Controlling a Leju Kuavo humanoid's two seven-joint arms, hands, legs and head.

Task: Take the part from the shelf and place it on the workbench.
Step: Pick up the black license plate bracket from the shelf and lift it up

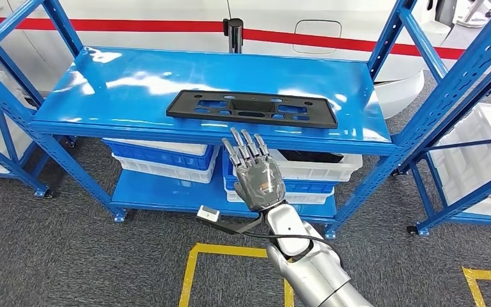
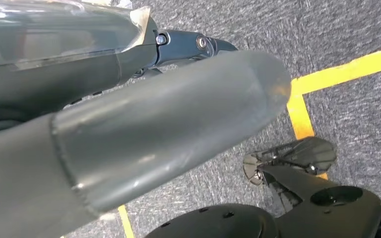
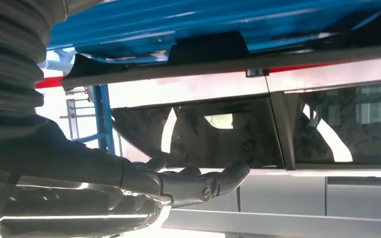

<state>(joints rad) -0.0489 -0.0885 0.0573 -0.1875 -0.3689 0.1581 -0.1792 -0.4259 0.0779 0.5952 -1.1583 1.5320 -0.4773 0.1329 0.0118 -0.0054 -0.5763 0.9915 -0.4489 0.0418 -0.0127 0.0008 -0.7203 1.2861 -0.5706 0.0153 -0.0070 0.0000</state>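
A flat black plastic part (image 1: 253,107) with several cut-outs lies on the top board of the blue shelf (image 1: 134,83), near its front edge. My right hand (image 1: 257,173) is raised in front of the shelf edge, just short of the part, fingers stretched out and apart, holding nothing. In the right wrist view the part (image 3: 206,49) shows as a dark edge on the blue board, with my fingers (image 3: 213,181) extended and apart from it. My left hand (image 2: 144,129) hangs over grey floor, its thick thumb close to the camera; its grip cannot be made out.
Blue and white bins (image 1: 160,157) stand on the lower shelf below the part. More blue racks flank both sides, the right one (image 1: 467,109) holding a white bin. Behind is a white vehicle behind a red barrier belt. Yellow floor lines (image 1: 195,268) mark the grey carpet.
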